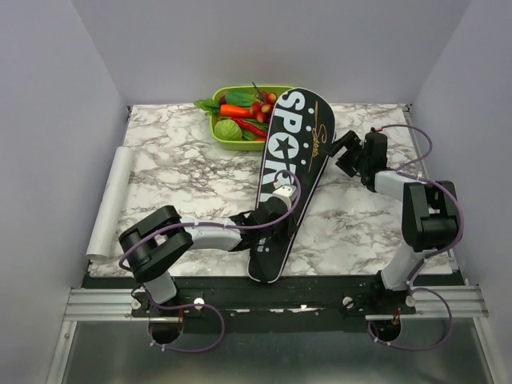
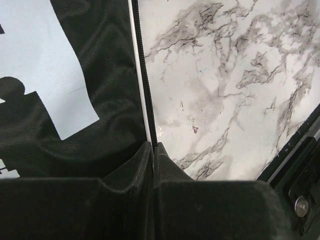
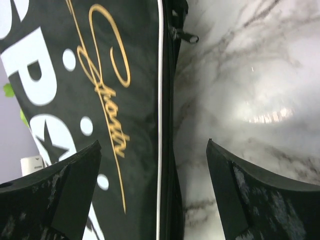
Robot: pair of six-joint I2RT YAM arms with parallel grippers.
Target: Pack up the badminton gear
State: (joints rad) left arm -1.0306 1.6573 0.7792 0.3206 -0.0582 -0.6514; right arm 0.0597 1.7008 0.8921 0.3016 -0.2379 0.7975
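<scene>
No rackets or shuttlecock show, so they are probably inside the bag [image 1: 286, 172]; zipping seems left. The left pincer [image 2: 154, 148] clenches its edge; the right pincer [image 3: 153, 145] hangs released.

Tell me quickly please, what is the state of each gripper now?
Left gripper: closed, pinching the zipper edge of the black bag.
Right gripper: open, holding nothing, above the bag's edge.
</scene>
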